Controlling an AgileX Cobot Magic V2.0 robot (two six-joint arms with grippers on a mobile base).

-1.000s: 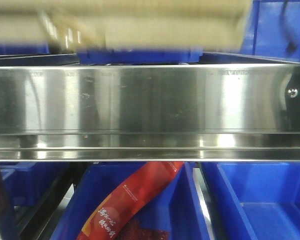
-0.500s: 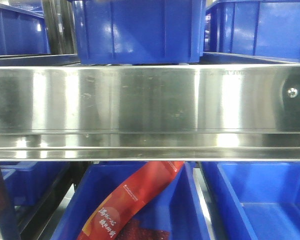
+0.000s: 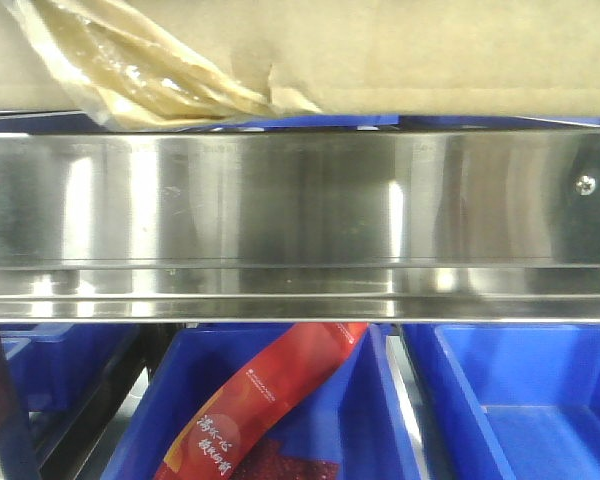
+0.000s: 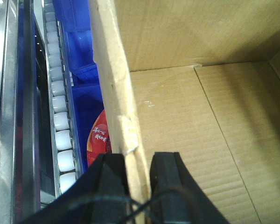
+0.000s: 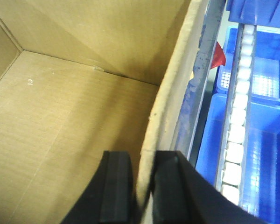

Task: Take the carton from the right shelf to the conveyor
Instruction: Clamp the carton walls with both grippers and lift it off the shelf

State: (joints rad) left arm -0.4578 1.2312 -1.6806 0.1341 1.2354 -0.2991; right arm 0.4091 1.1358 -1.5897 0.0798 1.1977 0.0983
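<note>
Two carton (image 3: 430, 50) walls pinched, left claw (image 4: 137, 158) on one, right claw (image 5: 143, 156) on other

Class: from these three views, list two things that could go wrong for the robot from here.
1. Each arm's jaws pinch only one thin wall of the carton; the cardboard might buckle or slip out.
2. The loose tape hangs close to the shelf rail and might snag.

This looks like a warehouse or stockroom picking area. A stainless-steel shelf rack (image 3: 300, 200) carries blue plastic bins (image 3: 520, 400) on white roller tracks (image 4: 63, 121). There is also a cardboard carton (image 3: 430, 50), and a red packet (image 3: 270, 400) lies in one bin.
</note>
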